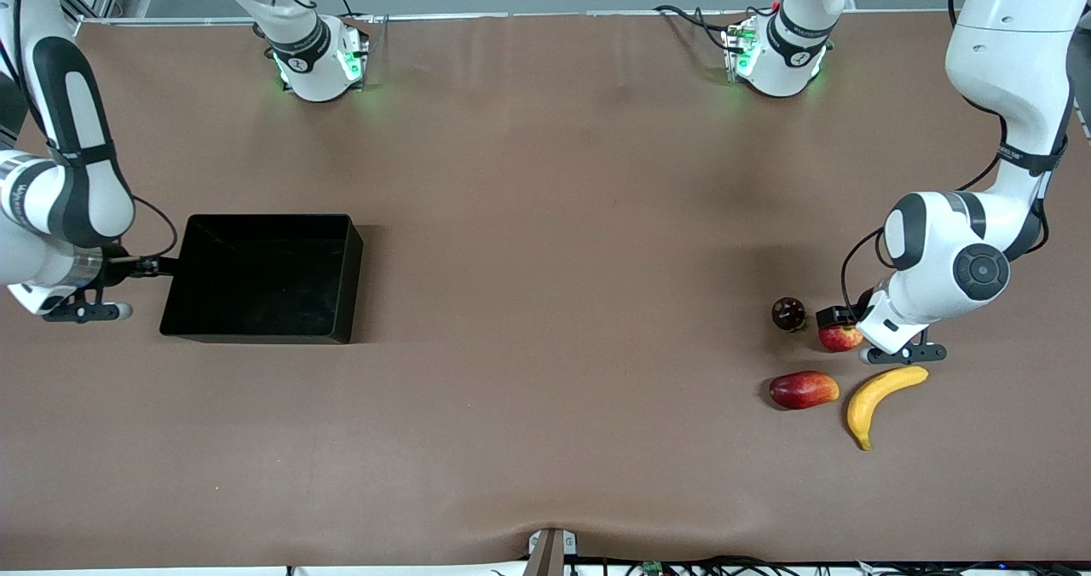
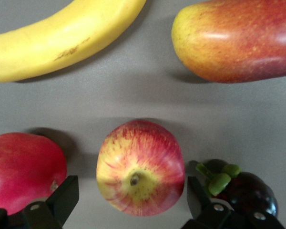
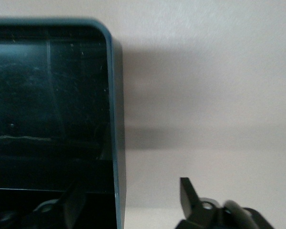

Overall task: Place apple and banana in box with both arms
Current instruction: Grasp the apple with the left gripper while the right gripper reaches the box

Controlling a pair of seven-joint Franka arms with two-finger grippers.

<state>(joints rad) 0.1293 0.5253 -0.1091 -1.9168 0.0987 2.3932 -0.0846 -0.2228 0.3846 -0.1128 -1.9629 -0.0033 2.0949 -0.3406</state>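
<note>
Nearest my front camera, on the desk [image 1: 545, 320], lies the banana [image 1: 880, 397], just beside a long red-orange fruit [image 1: 803, 389]. My left arm bends down low at its end of the desk, its left claw [image 2: 133, 198] spread wide around the apple [image 2: 140, 166], one finger on each side, gripping nothing. A dark purple fruit [image 1: 788, 313] and a pinkish-red fruit [image 2: 24, 169] flank the apple. My right arm reaches down to the box [image 1: 341, 256] at its own end, the right claw [image 3: 128, 198] open astride its wall.
</note>
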